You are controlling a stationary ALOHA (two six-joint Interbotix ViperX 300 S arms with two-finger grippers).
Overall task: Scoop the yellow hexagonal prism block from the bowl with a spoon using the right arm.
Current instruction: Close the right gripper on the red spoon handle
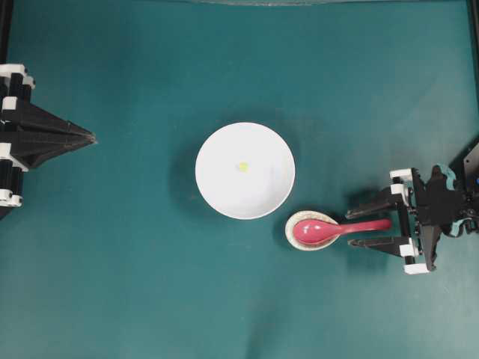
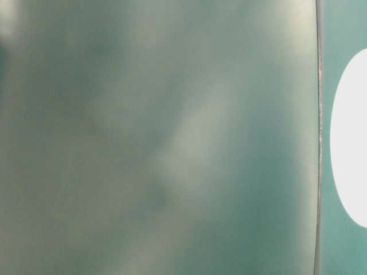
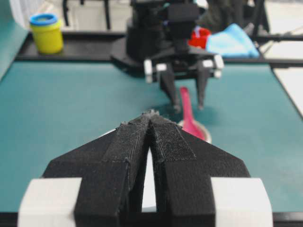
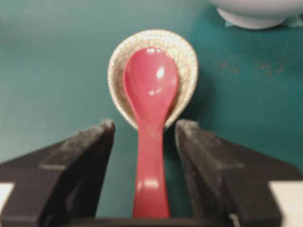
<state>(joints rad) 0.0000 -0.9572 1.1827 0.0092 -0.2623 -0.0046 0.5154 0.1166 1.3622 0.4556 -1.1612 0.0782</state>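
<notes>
Your right hand (image 1: 374, 226) stands spread, straddling the glossy pink-red spoon's (image 1: 329, 229) handle for a side pinch; the scoop rests in the speckled beige rest (image 4: 151, 71). The tiny yellow block (image 1: 242, 167) waits in the white bowl (image 1: 217, 194). Your left hand (image 1: 88, 137) sits clenched, empty.

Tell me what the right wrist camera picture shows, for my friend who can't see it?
A shiny pink-red spoon lies with its scoop in a small speckled beige spoon rest and its handle between the open jaws of the right claw, which are not touching it. The white bowl peeks in at the top right, on a teal table.
</notes>
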